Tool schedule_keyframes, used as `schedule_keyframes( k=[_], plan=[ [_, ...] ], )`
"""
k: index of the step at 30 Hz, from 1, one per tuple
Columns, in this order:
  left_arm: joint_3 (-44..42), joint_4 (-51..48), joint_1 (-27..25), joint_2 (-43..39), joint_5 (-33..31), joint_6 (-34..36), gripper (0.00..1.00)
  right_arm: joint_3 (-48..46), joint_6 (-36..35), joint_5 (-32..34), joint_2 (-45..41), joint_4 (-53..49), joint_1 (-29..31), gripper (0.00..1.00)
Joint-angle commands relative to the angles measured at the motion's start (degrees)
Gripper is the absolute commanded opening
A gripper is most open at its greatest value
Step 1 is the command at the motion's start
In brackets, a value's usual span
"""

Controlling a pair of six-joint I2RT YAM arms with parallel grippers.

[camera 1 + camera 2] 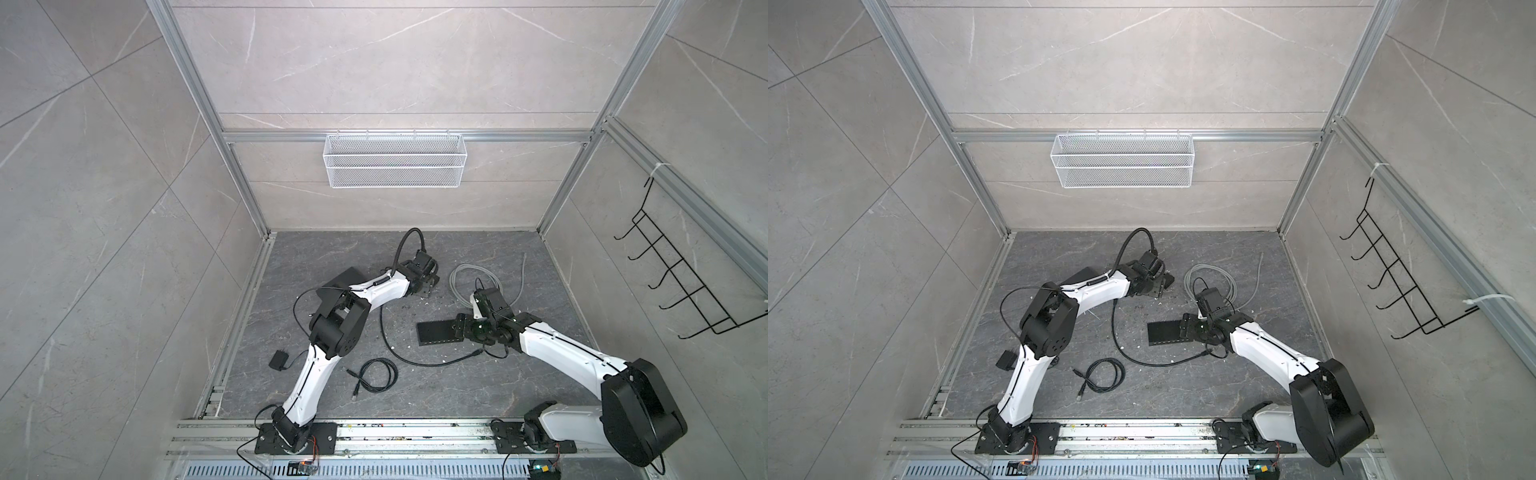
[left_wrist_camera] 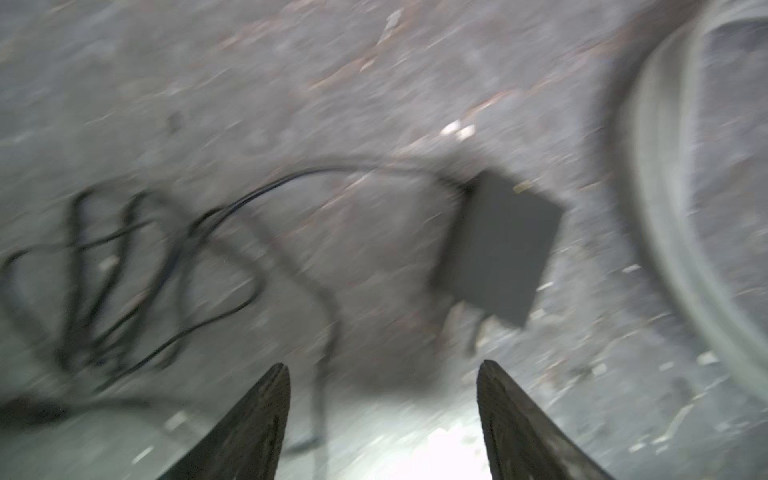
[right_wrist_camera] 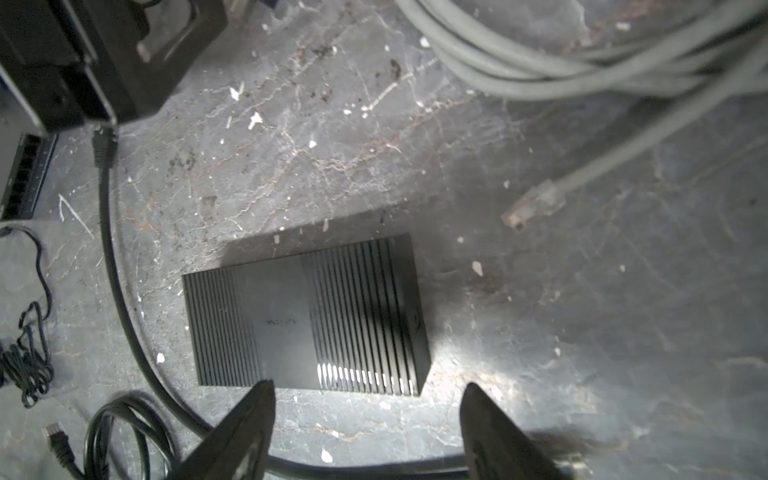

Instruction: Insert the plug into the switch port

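The ribbed black switch (image 3: 307, 320) lies flat on the worktop (image 3: 332, 124). The right pincer (image 3: 365, 388) hangs over one edge of the switch, jaws wide and empty. The clear plug (image 3: 534, 205) on the grey cable (image 3: 540, 70) lies near the switch, not touching it. The left pincer (image 2: 382, 370) hangs behind the switch, jaws wide, gripping nothing. Its wrist view is blurred.
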Motion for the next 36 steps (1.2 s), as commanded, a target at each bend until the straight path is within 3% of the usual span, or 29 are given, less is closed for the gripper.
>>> schedule_keyframes(
  k=[1,4,7,13,16,20,29,36],
  plan=[
    [0.28,-8.05,6.17,-8.27,-3.63,-0.07,0.7,3.02,-3.52,-0.62,0.66,-1.51,0.34,0.68],
    [-2.35,-9.93,9.65,-9.84,-3.41,-2.24,0.62,5.03,-4.58,-0.68,2.5,-1.67,0.94,0.63],
    [-0.58,-12.7,10.04,-8.08,-5.52,2.94,0.58,7.17,-5.03,-1.21,4.47,-1.84,1.59,0.59],
    [-1.61,-11.86,10.11,-7.31,-4.93,31.88,0.54,7.64,-5.11,-1.92,4.49,-2.03,2.12,0.58],
    [-3.59,-10.01,10.21,-8.11,-1.2,45.81,0.53,6.89,-5.07,-2.08,4.46,-1.98,2.14,0.58],
    [-1.18,-14.68,11.77,-6.46,6.33,56.97,0.48,6.38,-5.0,-2.76,4.59,-2.7,2.16,0.57],
    [6.81,-24.24,14.97,-0.97,12.71,68.35,0.42,6.93,-5.48,-2.85,3.66,-5.72,2.17,0.56],
    [12.35,-29.84,15.45,3.98,14.72,72.22,0.38,8.15,-6.14,-2.77,3.95,-7.79,2.19,0.55]
  ],
)
